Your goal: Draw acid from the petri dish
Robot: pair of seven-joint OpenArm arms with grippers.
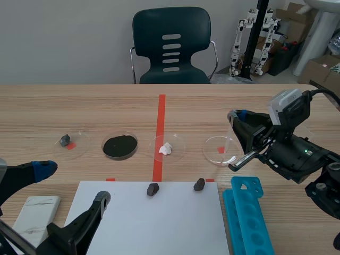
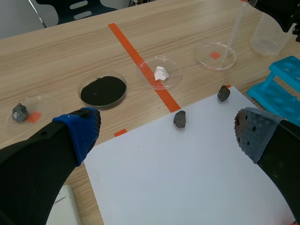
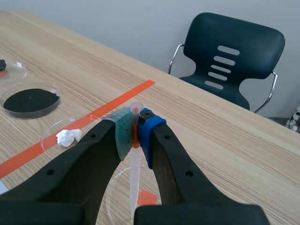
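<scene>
While the right gripper [image 3: 136,132] was clamped on a clear pipette [image 3: 134,183], the pipette was held steeply, only slightly tilted, with its upper part pinched between the grey-green and blue pads. Its lower end was set inside the clear petri dish [image 2: 204,50], which lay on the right half of the table, right of the long orange-red tape line, with a tape square seen through its bottom. Whether the tip touched the dish floor could not be told, nor could any liquid be made out in the dish.

The left gripper [image 2: 168,130] was held low at the near left of the table, its fingers spread wide with nothing between them. A white sheet [image 2: 187,178] was laid below and ahead of it.

Two dark stones [image 2: 180,119] were placed near the sheet's far edge. Three more dishes were ranged in a row to the left of the clear one: a dish with a white lump [image 2: 160,73] on the tape line, a dish of black powder [image 2: 103,90], and a dish with a grey stone [image 2: 19,112]. A clear beaker [image 2: 269,33] was stood just beside the clear petri dish, and a blue tube rack [image 1: 248,212] was laid right of the sheet.
</scene>
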